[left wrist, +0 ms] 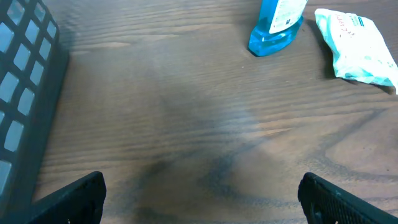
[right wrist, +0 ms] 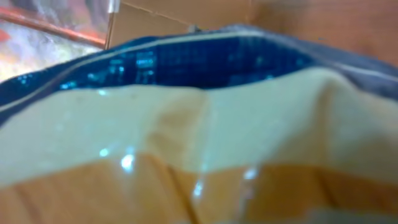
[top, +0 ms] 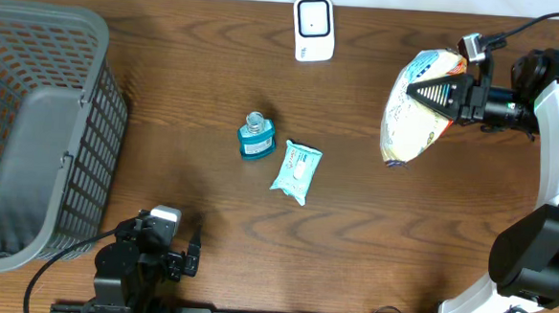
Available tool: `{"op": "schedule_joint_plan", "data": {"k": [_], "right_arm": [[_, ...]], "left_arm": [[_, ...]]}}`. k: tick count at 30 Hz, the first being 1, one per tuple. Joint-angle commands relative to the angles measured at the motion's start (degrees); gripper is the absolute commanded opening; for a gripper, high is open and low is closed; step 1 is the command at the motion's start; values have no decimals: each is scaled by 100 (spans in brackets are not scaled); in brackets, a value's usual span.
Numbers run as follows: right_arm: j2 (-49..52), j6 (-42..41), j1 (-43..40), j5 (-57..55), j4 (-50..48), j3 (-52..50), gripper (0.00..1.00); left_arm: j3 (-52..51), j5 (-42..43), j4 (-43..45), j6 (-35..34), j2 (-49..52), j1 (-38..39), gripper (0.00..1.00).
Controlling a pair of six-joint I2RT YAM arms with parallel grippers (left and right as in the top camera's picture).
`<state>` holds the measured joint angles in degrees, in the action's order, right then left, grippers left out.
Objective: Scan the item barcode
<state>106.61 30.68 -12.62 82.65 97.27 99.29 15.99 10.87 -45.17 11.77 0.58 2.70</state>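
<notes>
Dark wooden table [top: 168, 93] is carrying a grey mesh basket [top: 87, 166] at left, a white scanner [top: 314, 29] at the far edge, and a blue bottle [top: 256, 138] just beside a wipes pack [top: 296, 171] in the middle. Right gripper [top: 419, 92] is pinching a puffy snack bag [top: 405, 134] on the right side, well apart from the scanner; up close it is showing glossy cream, orange and sparkly blue bands, barcode not visible. Left gripper [left wrist: 200, 183] is sitting spread wide over bare wood near the basket, gripping nothing.
</notes>
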Motion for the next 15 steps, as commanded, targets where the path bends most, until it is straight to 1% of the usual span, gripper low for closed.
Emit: {"op": "schedule_joint_plan", "data": {"k": [1,2,7,8,10,11,12,13,15], "right_arm": [[-138,-3427,-4,-1233,4,35,1],[-140,-4850,-9,-1875,4,35,1],[-140,-5845,-55,-2557,4,35,1],[-138,-6347,-46,-2793,7,33,1],[-138,-7772,-33,-3281,7,33,1],[-138,-8760,-28,-3571,4,33,1],[-138,-9272,-26,-3720,4,33,1],[-129,-10327,-2,-3963,4,33,1],[-127,-11165,37,-3947,4,33,1]], "left_arm": [[9,68,-4,-52,-35,17,99],[9,68,-4,-50,-35,17,99],[9,68,-4,-50,-35,17,99],[9,68,-4,-52,-35,17,99],[9,68,-4,-52,-35,17,98],[9,68,-4,-50,-35,17,99],[9,68,-4,-52,-35,17,99],[9,68,-4,-52,-35,17,99],[9,68,-4,-52,-35,17,99]]}}
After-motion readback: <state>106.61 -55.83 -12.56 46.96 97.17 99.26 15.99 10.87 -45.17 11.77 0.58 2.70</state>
